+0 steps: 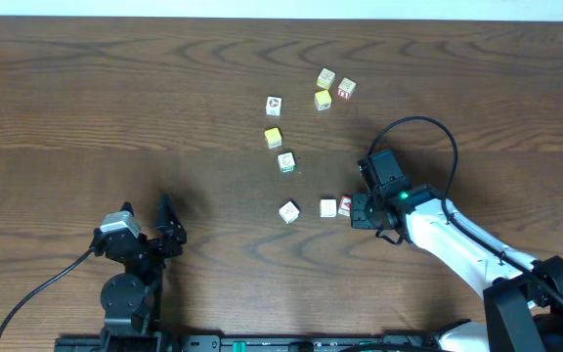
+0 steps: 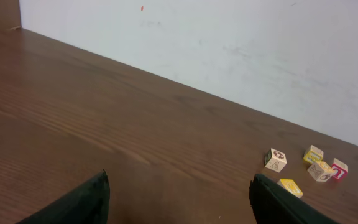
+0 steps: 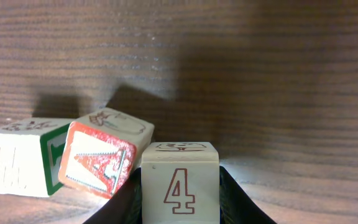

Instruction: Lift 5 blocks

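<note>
A cream block (image 3: 179, 183) printed with a red 4 sits between the black fingers (image 3: 236, 202) of my right gripper (image 3: 179, 200), which is shut on it. A red-faced block (image 3: 98, 158) leans tilted against its left side, next to a green-trimmed block (image 3: 20, 158). In the overhead view the right gripper (image 1: 358, 207) is right of the red block (image 1: 345, 204) and a white block (image 1: 328, 207), and it hides the held block. More picture blocks (image 1: 289, 211) (image 1: 286, 162) (image 1: 274, 105) lie further left. My left gripper (image 1: 169, 235) stands open and empty at the near left.
Two yellow cubes (image 1: 274, 137) (image 1: 323, 99) lie among the far blocks, with a cream block (image 1: 326, 78) and a red-marked one (image 1: 346, 89) beside them. The left wrist view shows this far cluster (image 2: 321, 170) before a white wall (image 2: 229, 43). The right arm's cable (image 1: 428, 127) loops above the table.
</note>
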You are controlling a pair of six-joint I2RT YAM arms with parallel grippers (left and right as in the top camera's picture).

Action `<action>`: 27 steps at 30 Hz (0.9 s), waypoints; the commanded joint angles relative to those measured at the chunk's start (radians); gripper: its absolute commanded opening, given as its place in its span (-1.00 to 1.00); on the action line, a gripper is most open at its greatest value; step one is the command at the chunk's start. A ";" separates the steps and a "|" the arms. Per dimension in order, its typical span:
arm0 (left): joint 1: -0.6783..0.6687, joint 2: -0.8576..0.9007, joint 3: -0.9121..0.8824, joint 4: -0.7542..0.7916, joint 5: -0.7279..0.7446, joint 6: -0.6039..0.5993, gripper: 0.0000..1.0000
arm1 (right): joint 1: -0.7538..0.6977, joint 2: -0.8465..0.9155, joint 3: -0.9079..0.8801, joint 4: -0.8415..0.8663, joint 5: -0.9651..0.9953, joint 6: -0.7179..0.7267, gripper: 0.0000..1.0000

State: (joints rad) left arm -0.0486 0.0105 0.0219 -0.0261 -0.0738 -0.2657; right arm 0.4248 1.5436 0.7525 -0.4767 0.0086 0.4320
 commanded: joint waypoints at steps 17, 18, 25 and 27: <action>0.002 -0.005 -0.018 -0.040 -0.013 -0.002 0.45 | 0.008 0.007 -0.010 0.075 0.108 -0.097 -0.58; 0.002 -0.005 -0.018 -0.040 -0.013 -0.002 0.45 | 0.008 0.006 -0.010 0.082 0.111 -0.097 -0.57; 0.002 -0.005 -0.018 -0.040 -0.013 -0.002 0.45 | 0.008 0.007 -0.010 0.176 0.109 -0.135 -0.56; 0.002 -0.005 -0.018 -0.040 -0.013 -0.002 0.45 | 0.008 0.007 -0.010 0.190 0.105 -0.135 -0.55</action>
State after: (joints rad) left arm -0.0486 0.0105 0.0219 -0.0261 -0.0738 -0.2657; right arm 0.4248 1.5444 0.7486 -0.3012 0.1020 0.3225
